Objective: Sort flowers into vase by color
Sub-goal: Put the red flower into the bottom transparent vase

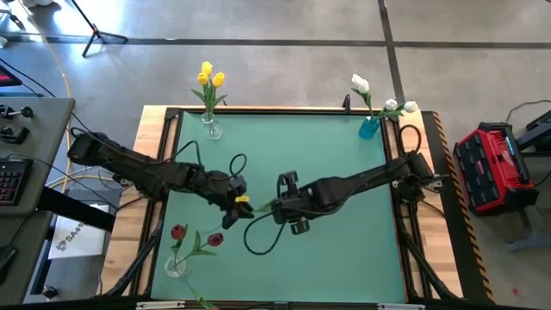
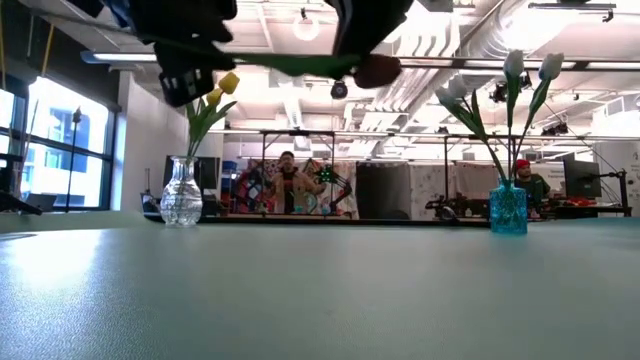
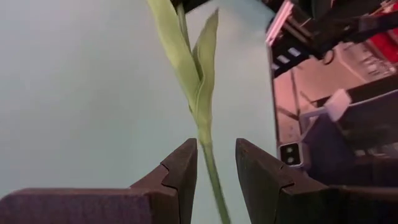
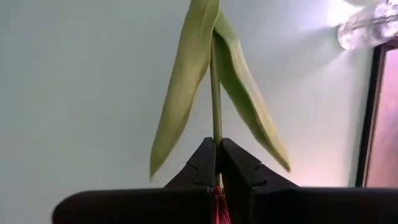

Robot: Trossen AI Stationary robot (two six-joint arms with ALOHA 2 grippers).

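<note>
The left gripper (image 3: 216,171) stands with jaws open around the tulip (image 1: 258,207) stem above mid-bench (image 1: 344,172); the right gripper (image 4: 218,163) has jaws clamped on that stem. If the left closes late or pulls sideways, the thin stem may bend or slip free.

Two dark jointed robot arms

Black cables loop beside the left arm (image 1: 129,164) and right arm (image 1: 370,179); blocky dark fingers (image 3: 180,171).

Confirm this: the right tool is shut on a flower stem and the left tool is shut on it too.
Wrong about the left tool: its fingers stand open around the flower stem, as the left wrist view shows. The right tool is shut on the stem.
</note>
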